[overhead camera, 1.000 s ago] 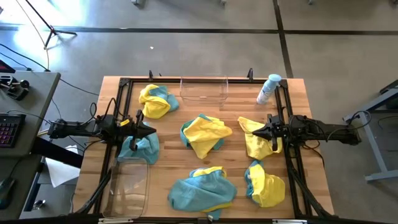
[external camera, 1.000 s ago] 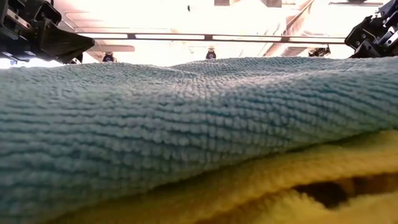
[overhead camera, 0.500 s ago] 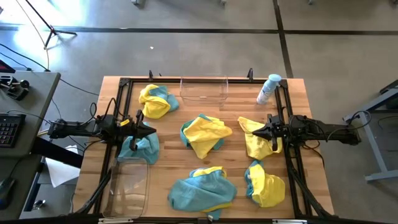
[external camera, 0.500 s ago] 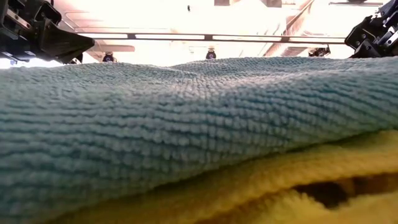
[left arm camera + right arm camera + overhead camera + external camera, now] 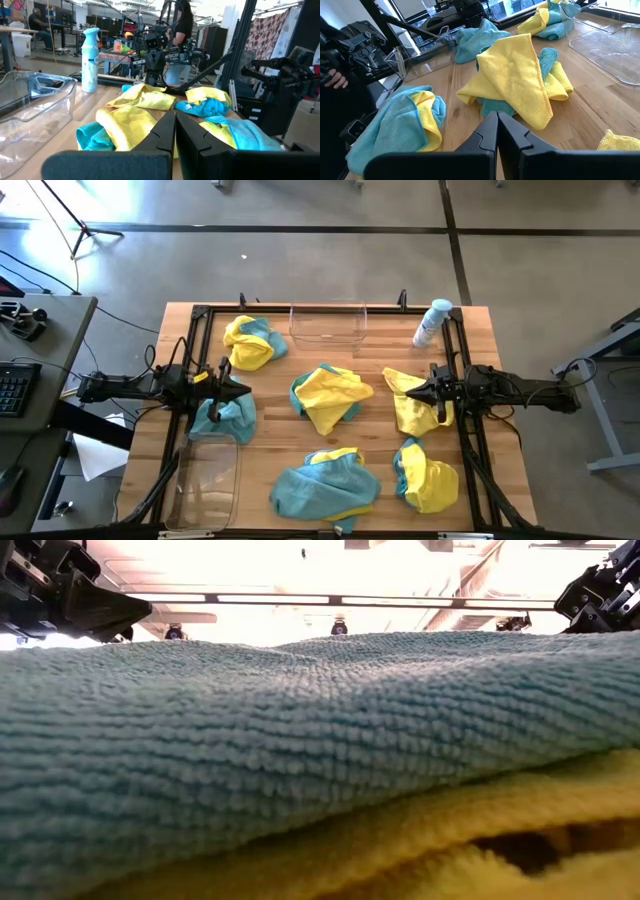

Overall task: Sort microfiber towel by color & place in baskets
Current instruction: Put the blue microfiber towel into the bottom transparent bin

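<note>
Microfiber all over the desk [image 5: 270, 315], none sorted yet: six bunched towels, most of them yellow and teal tangled together. Left pincer [image 5: 243, 391] fully closed, holding nothing, hovering well above a teal towel [image 5: 222, 420] with a yellow/teal pile [image 5: 250, 343] off to one side of it; near bin [image 5: 207, 478] sits just beyond that teal towel toward the desk's front edge, looks empty. Right pincer [image 5: 410, 392] also closed and empty, tip at the edge of a yellow towel [image 5: 415, 405]. Between the two tips lies the centre pile [image 5: 329, 396], yellow on top of teal. Two more mixed piles sit toward the front edge: a big teal one [image 5: 327, 483] and a yellow/teal one [image 5: 427, 476] just past the right pincer's towel. Far bin [image 5: 328, 323] sits at the back edge, spray bottle [image 5: 431, 323] near it on the right arm's side. Handling guess: cloths are light, soft and floppy, with grippy pile, so slip is unlikely, but they'll drape, and a stacked pair can drag its neighbour along. Best hold is a raised fold or ridge of a single colour, pinched from above, not a flat patch. Jaws need to open first. Teal under the left pincer looks like the cleanest single-colour pick.
</note>
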You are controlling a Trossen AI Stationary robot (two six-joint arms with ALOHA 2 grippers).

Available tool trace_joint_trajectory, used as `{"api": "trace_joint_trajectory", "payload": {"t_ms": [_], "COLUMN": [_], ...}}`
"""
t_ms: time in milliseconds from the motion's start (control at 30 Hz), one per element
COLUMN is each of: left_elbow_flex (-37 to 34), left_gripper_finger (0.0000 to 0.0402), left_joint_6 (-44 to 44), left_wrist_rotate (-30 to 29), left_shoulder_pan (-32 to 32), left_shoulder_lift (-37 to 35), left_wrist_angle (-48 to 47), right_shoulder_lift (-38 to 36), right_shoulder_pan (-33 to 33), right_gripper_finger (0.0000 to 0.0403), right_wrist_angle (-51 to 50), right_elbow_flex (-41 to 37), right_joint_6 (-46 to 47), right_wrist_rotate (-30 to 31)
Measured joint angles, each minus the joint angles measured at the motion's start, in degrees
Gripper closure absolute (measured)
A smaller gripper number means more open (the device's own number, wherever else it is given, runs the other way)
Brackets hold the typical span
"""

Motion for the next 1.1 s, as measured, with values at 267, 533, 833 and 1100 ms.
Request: {"api": "trace_joint_trajectory", "payload": {"t_ms": [267, 533, 833, 1100], "left_elbow_flex": [0.02, 0.60, 16.81, 40.34], "left_gripper_finger": [0.0402, 0.0402, 0.0402, 0.0402], "left_joint_6": [-1.11, -6.99, -12.25, -17.37], "left_wrist_rotate": [0.23, -3.91, -13.05, -14.35], "left_shoulder_pan": [0.01, -0.01, -0.03, -0.03], "left_shoulder_lift": [0.00, 0.10, 11.04, 29.78], "left_wrist_angle": [0.71, 1.44, -10.24, -37.31], "right_shoulder_lift": [0.00, -0.02, 0.00, 0.00], "right_shoulder_pan": [0.01, 0.01, 0.02, 0.01], "right_gripper_finger": [0.0403, 0.0403, 0.0403, 0.0403], "right_wrist_angle": [0.00, 0.00, 0.00, 0.00], "right_elbow_flex": [0.02, 0.00, 0.00, 0.00], "right_joint_6": [0.00, 0.00, 0.00, 0.00], "right_wrist_rotate": [0.00, 0.01, 0.01, 0.01]}}
